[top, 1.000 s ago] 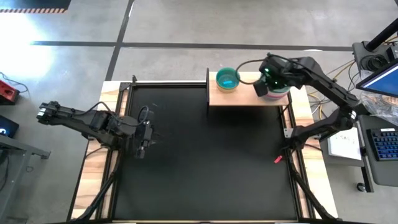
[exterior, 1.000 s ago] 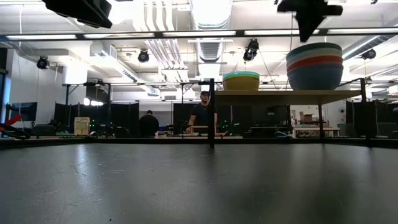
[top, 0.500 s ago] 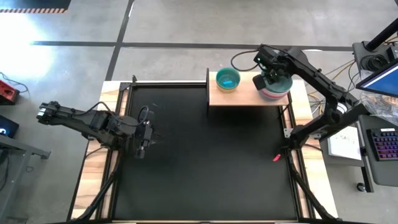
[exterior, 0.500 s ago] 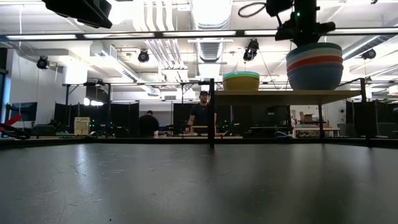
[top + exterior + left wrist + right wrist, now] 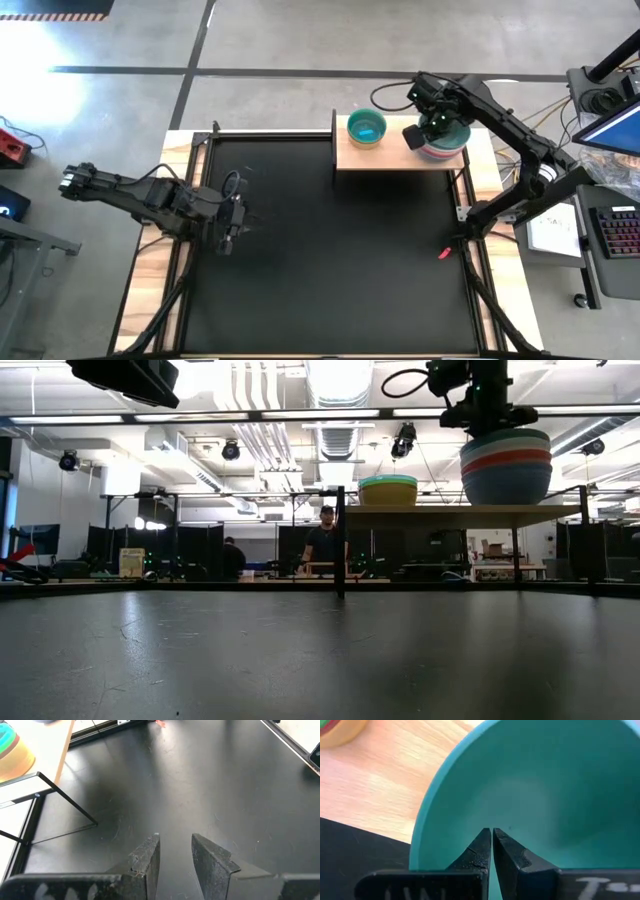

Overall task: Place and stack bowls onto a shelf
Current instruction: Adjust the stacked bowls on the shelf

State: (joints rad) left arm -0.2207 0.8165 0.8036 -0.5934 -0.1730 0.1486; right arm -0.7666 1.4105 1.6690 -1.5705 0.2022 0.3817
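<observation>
Right wrist view has my right gripper clenched shut on nothing, tips hanging just over the inside of the teal bowl. That bowl tops the tall stack at the right end of the shelf. A shorter stack sits at the shelf's left end, near the other one but not touching.

My left gripper is partly open with nothing in it, parked low over the left side of the table.

As far as I can see the table has no bowls left on it, so I reckon the stacking is basically done. Next move is probably just keeping the right gripper low and nudging the tall stack a little left along the shelf.
</observation>
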